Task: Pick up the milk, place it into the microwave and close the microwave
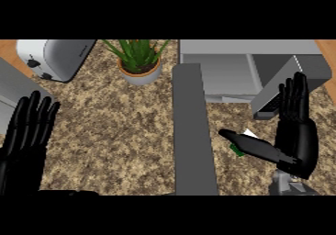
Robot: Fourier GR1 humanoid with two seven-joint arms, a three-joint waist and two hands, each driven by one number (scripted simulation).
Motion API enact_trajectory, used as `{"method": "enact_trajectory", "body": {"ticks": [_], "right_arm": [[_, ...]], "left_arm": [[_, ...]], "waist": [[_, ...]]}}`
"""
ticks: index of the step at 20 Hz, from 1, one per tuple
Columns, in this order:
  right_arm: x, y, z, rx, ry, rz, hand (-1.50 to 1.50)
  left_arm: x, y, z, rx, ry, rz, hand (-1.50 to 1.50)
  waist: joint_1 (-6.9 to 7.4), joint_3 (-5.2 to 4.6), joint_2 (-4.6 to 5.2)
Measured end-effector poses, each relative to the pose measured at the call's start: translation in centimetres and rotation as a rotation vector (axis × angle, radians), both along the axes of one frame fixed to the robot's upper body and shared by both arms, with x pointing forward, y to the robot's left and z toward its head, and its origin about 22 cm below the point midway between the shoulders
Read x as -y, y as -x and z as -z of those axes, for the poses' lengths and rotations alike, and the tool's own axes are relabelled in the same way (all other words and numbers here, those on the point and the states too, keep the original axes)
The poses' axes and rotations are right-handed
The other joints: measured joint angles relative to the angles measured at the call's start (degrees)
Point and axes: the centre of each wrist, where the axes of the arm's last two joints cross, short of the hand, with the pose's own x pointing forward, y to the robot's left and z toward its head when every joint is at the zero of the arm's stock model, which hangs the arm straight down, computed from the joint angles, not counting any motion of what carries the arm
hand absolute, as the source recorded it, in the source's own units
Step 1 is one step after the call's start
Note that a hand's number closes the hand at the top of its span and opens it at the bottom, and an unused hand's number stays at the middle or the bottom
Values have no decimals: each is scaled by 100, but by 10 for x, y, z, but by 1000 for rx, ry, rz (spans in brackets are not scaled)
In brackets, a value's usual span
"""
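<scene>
The right hand (pixel 296 137) stood spread wide beside the milk (pixel 243 142), thumb over it; it should curl round the carton squarely before lifting toward the microwave (pixel 232 69).

I see a brown-speckled granite counter (pixel 123 119), grey microwave (pixel 225 69) with grey door (pixel 192 133), white-green milk carton (pixel 244 140), silver toaster (pixel 55 57), and black hands (pixel 296 133).

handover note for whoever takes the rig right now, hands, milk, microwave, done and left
Right hand: open, fingers straight up, thumb stretched over the milk, not curled round it.
Left hand: open, resting at the view's left edge.
Milk: on the counter, just right of the open microwave door.
Microwave: open, nothing seen inside.
Done: door open.
Left: grasp the milk, place it inside, close the door.
</scene>
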Motion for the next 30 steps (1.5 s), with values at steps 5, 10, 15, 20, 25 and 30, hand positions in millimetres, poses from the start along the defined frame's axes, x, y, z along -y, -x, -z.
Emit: {"method": "enact_trajectory", "body": {"ticks": [5, 10, 15, 20, 25, 30], "right_arm": [[6, 5, 28, -48, -5, 20, -150], [11, 17, 62, -95, 5, 49, -150], [13, 29, 92, -136, 16, 72, -150], [33, 36, 126, -155, 6, 101, -150], [41, 34, 157, -166, -9, 109, -150], [46, 38, 187, -161, -47, 101, -150]], "left_arm": [[10, 17, -6, 0, 5, -5, -150], [5, 23, -4, 7, -1, 6, -150], [8, 31, -8, -1, 1, 11, -150], [15, 33, 2, 0, 2, 14, -150], [11, 40, -7, 0, -3, 11, -150], [14, 47, -8, -2, -5, 7, -150]], "waist": [[-3, 1, -1], [-8, 2, 0], [-8, 3, -1], [-9, 3, 1], [2, 4, 2], [8, 4, 2]]}}
